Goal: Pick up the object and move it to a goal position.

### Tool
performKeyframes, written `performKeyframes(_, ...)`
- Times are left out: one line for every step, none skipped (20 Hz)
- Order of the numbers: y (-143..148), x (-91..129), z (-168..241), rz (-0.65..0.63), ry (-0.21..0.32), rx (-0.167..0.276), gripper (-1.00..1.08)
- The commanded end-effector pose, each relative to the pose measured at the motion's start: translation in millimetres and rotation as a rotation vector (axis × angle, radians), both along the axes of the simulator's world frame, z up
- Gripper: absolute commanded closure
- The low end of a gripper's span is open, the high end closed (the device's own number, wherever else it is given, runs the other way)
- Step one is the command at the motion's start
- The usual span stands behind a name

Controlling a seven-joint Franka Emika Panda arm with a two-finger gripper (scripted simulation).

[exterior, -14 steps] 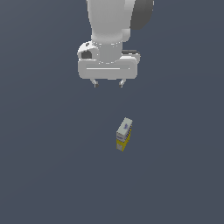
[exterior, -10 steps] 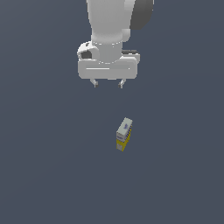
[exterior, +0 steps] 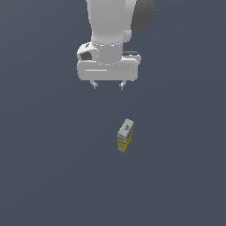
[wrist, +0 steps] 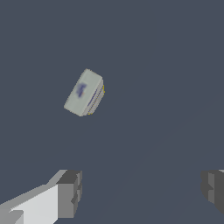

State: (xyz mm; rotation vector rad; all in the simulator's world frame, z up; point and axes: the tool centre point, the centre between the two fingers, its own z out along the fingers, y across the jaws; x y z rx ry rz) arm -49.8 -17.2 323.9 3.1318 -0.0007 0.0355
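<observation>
The object is a small carton (exterior: 125, 135) with a yellow lower body and a white-grey top with blue print. It stands on the dark grey floor, turned at a slant. In the wrist view I see its top face (wrist: 83, 92) from above. My gripper (exterior: 107, 85) hangs open and empty above the floor, well apart from the carton, which lies toward the exterior view's bottom and slightly to its right. Both fingertips (wrist: 70, 193) show in the wrist view with a wide gap between them, and nothing lies in it.
The floor (exterior: 44, 167) is a plain dark grey surface with no other objects or edges in view. No goal marker shows in either view.
The gripper has shifted slightly toward the exterior view's bottom, a little closer to the carton. The carton has not moved.
</observation>
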Motion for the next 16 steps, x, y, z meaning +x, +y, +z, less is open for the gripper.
performKeyframes(0,1,-1,-0.003,0.000,0.000,-0.92)
performKeyframes(1,2,-1,-0.006,0.000,0.000,-0.92)
performKeyframes(1,3,-2,-0.011,0.000,0.000,-0.92)
performKeyframes(2,4,-3,-0.016,0.000,0.000,-0.92)
performKeyframes(3,5,-5,-0.023,0.001,0.000,-0.92)
performKeyframes(4,7,-6,-0.030,0.001,0.000,-0.92)
performKeyframes(5,9,-8,-0.038,0.001,0.001,-0.92)
performKeyframes(7,11,-10,-0.048,0.002,0.001,-0.92)
performKeyframes(8,13,-12,-0.058,0.002,0.001,-0.92)
performKeyframes(10,16,-14,-0.069,0.002,0.001,-0.92)
performKeyframes(11,18,-17,-0.082,0.003,0.002,-0.92)
performKeyframes(13,21,-20,-0.095,0.003,0.002,-0.92)
performKeyframes(15,24,-23,-0.110,0.004,0.002,-0.92)
performKeyframes(18,27,-26,-0.125,0.004,0.003,-0.92)
performKeyframes(20,31,-30,-0.142,0.005,0.003,-0.92)
performKeyframes(23,34,-34,-0.159,0.005,0.003,-0.92)
